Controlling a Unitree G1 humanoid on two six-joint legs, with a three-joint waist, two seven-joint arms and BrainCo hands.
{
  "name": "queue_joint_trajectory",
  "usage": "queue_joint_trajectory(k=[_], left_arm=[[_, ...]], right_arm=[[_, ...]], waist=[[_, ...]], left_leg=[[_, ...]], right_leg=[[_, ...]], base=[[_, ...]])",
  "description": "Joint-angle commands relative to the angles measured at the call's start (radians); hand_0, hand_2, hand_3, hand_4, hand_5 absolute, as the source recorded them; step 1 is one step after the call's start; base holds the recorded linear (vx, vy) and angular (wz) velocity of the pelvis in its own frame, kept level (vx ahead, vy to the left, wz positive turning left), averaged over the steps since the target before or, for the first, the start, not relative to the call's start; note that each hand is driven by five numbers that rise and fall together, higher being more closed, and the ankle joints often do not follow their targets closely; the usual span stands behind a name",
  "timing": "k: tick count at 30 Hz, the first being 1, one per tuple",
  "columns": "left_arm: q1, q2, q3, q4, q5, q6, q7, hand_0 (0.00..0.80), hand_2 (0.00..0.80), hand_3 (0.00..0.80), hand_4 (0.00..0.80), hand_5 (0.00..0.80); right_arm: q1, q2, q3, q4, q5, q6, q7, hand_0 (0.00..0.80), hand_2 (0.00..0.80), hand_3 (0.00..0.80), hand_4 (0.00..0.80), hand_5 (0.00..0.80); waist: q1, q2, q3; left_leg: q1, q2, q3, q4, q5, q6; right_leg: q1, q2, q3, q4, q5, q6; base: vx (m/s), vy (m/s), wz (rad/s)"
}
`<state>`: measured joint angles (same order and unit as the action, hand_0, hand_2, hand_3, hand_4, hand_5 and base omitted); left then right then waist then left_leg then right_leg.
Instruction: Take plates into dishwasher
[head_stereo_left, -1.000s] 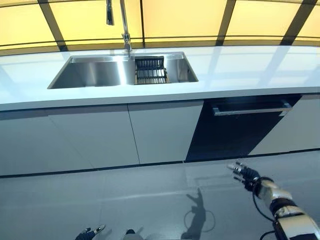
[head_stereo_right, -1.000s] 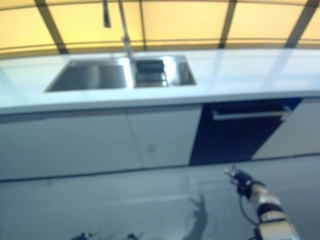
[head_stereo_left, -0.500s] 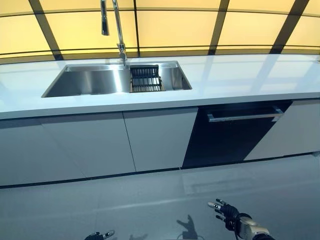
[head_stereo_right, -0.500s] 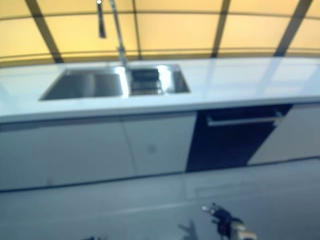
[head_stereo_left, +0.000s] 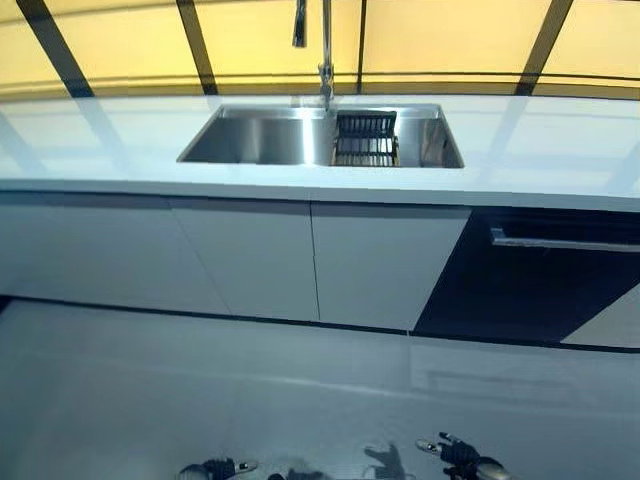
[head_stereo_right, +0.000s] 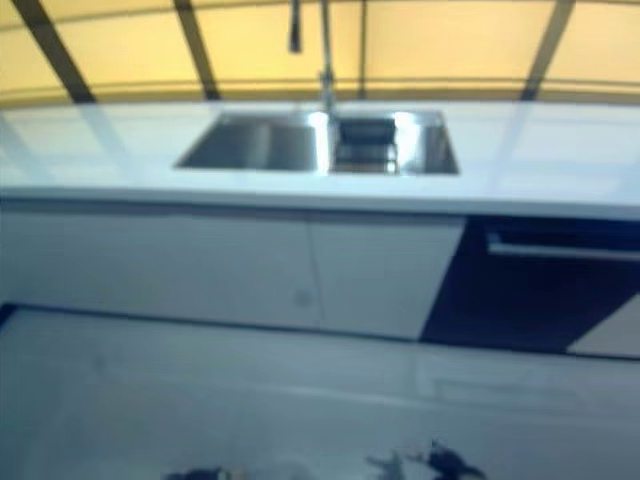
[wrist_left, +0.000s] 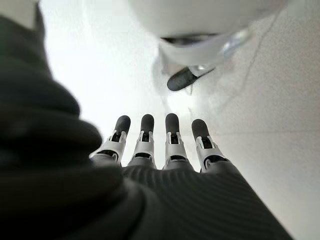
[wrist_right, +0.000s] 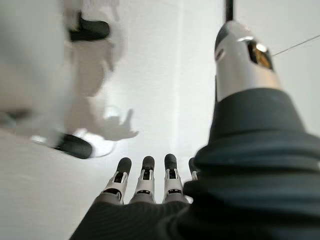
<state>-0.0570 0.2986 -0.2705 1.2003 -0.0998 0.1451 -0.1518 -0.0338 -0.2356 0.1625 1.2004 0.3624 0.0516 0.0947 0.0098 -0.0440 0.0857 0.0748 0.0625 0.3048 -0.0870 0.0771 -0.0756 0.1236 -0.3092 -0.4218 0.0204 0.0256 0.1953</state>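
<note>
From the head, you see the dishwasher (head_stereo_left: 560, 270) closed under the counter (head_stereo_left: 520, 150), a dark rack (head_stereo_left: 366, 140) in the sink (head_stereo_left: 260, 140); no plates visible. Wrist views: your left hand (wrist_left: 165, 150) and right hand (wrist_right: 145, 187) hang empty, fingers straight.

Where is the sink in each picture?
Left eye view: sink top middle, in the counter.
Right eye view: sink top middle too.
Left wrist view: not there.
Right wrist view: not there.
Shared landmark: the tap behind the sink.
</note>
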Motion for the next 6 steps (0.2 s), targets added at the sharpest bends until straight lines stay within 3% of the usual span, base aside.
queue_joint_trajectory(k=[1, 6], left_arm=[[-0.037, -0.021, 0.007, 0.054, -0.056, -0.012, 0.002, 0.0, 0.0, 0.0, 0.0, 0.0], [-0.008, -0.036, 0.036, 0.048, -0.105, -0.049, 0.037, 0.0, 0.0, 0.0, 0.0, 0.0]], right_arm=[[-0.067, -0.006, -0.016, 0.049, 0.007, 0.016, -0.026, 0.0, 0.0, 0.0, 0.0, 0.0], [-0.059, 0.011, -0.025, 0.049, -0.019, 0.026, -0.033, 0.0, 0.0, 0.0, 0.0, 0.0]], waist=[[0.017, 0.045, 0.005], [0.03, 0.036, -0.005]], left_leg=[[0.077, 0.0, -0.043, 0.011, -0.111, 0.031], [0.092, -0.001, -0.026, 0.013, -0.125, 0.045]], right_leg=[[-0.063, 0.048, 0.005, -0.067, 0.135, 0.003], [-0.066, 0.04, -0.003, -0.059, 0.137, 0.005]], base=[[-0.02, 0.041, -0.17], [0.005, 0.015, -0.22]])
